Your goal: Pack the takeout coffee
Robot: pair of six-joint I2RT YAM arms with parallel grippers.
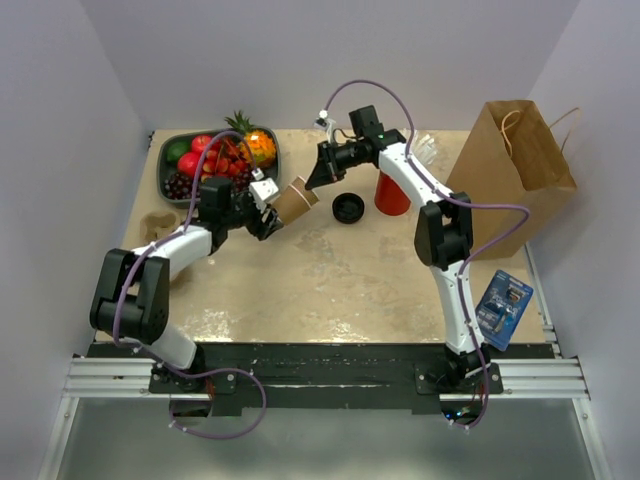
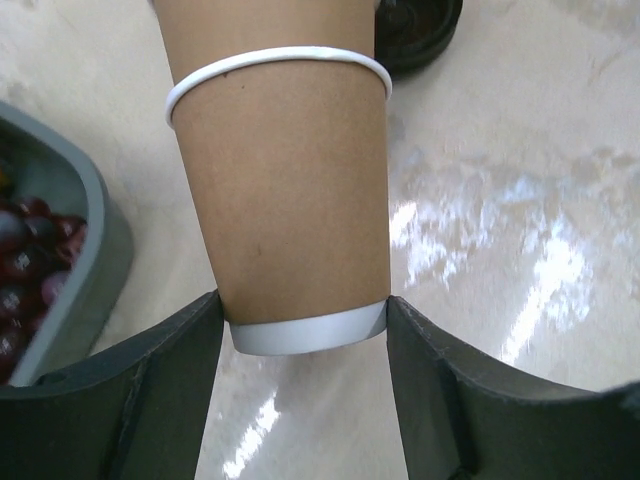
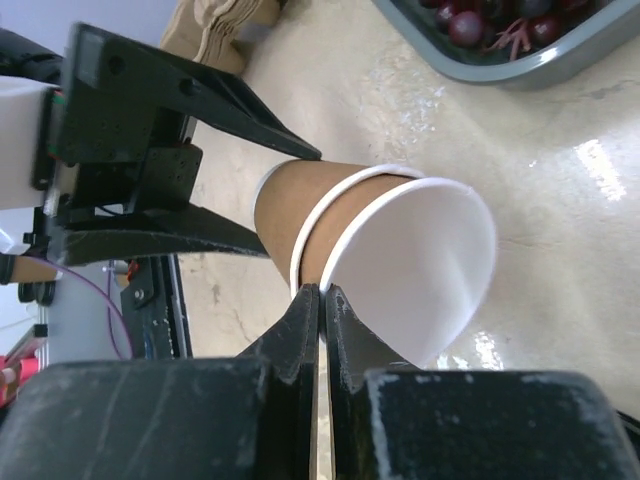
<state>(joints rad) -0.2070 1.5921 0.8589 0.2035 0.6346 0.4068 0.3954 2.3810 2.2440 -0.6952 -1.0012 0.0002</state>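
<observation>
Left end effector (image 2: 303,318) around cup (image 2: 285,200) base

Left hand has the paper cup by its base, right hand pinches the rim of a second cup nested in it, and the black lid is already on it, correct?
Not quite. The black lid is off: in the top view it lies on the table beside the red cup. The rest holds: the left hand grips the paper cup at its base and the right hand pinches the rim of a second cup nested in it.
</observation>
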